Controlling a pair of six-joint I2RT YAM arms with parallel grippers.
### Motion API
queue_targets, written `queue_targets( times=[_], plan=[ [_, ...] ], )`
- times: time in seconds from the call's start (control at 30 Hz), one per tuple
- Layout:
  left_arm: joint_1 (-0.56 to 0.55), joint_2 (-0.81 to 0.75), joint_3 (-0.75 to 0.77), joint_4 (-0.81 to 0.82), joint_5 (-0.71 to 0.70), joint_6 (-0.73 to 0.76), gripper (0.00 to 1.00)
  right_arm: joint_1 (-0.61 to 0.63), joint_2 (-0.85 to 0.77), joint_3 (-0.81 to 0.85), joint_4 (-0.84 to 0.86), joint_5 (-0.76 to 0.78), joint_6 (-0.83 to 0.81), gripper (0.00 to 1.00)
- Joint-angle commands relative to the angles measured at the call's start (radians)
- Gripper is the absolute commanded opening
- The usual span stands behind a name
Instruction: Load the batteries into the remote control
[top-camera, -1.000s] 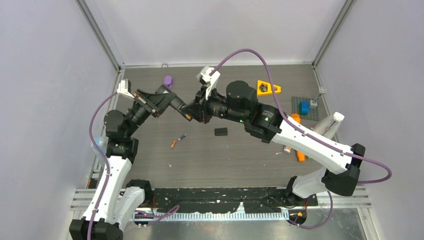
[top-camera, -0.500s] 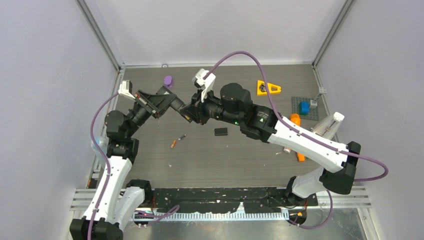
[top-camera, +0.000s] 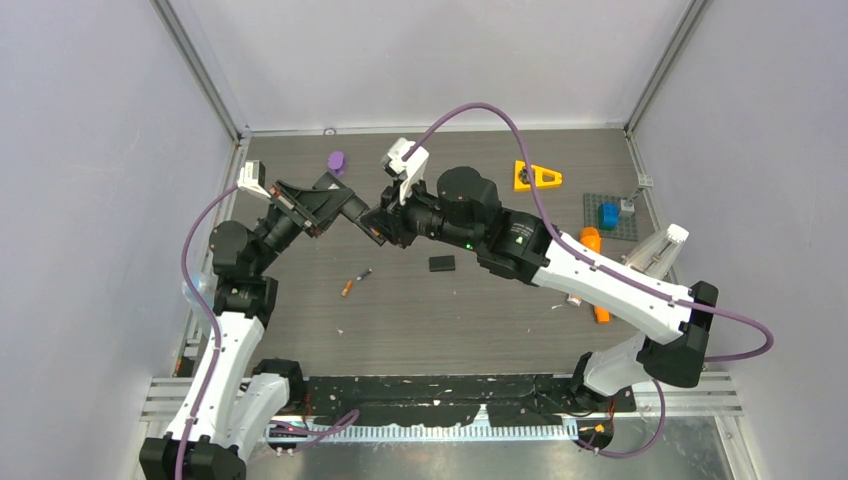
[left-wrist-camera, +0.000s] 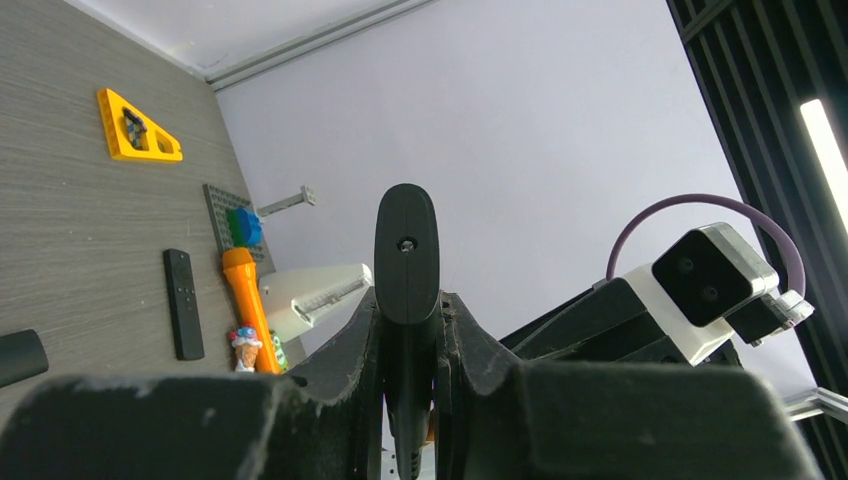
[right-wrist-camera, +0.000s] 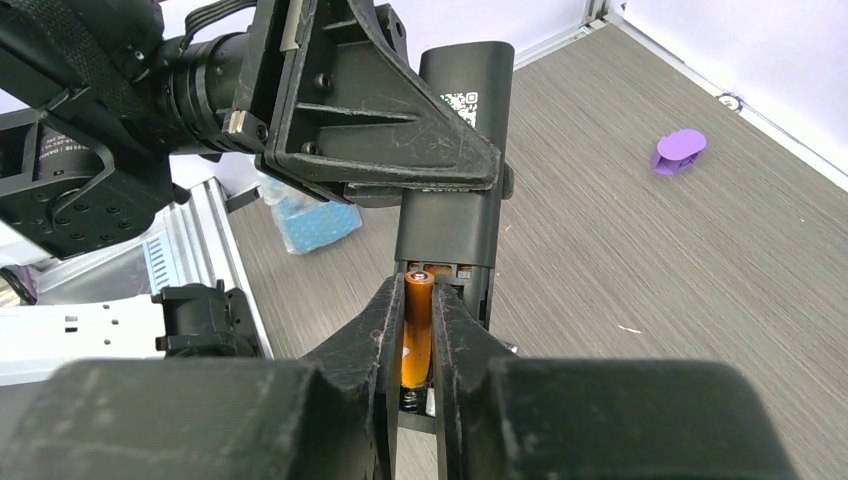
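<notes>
Gripping a battery (right-wrist-camera: 417, 325) at the remote (right-wrist-camera: 450, 230) — only right wrist shows.

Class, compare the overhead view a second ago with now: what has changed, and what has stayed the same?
The right arm shifted slightly left, toward the left arm. Nothing was gripped or released: the right gripper still holds a battery at the remote, which the left gripper still holds. The loose battery and black piece on the table have not moved.
</notes>
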Motion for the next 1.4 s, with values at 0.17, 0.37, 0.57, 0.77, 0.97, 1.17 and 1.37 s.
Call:
queue_targets(
  times=[0.17, 0.37, 0.57, 0.77, 0.97, 1.17, 1.37],
  plan=[
    [-0.004, -0.006, 0.000, 0.074, 0.016, -0.063, 0.00, 0.017, 0.009, -0.012, 0.036, 0.021, -0.095, 0.10],
    [-0.005, -0.006, -0.002, 0.068, 0.014, -0.060, 0.00, 0.017, 0.038, 0.052, -0.095, 0.024, -0.138, 0.11],
    [-0.004, -0.009, 0.000, 0.066, 0.002, -0.078, 0.00, 0.017, 0.012, 0.000, -0.088, 0.020, -0.127, 0.11],
    [-0.004, -0.009, -0.003, 0.066, 0.002, -0.083, 0.00, 0.018, 0.013, -0.003, -0.082, 0.040, -0.107, 0.18],
    [-0.004, -0.018, -0.013, 0.070, 0.015, -0.090, 0.00, 0.017, 0.012, 0.012, -0.049, 0.101, -0.070, 0.25],
    [-0.004, -0.026, -0.025, 0.066, 0.012, -0.088, 0.00, 0.018, 0.012, 0.028, -0.055, 0.105, -0.048, 0.37],
    [-0.005, -0.024, -0.029, 0.062, 0.011, -0.077, 0.00, 0.015, -0.013, 0.057, -0.058, 0.095, 0.018, 0.61]
  ],
)
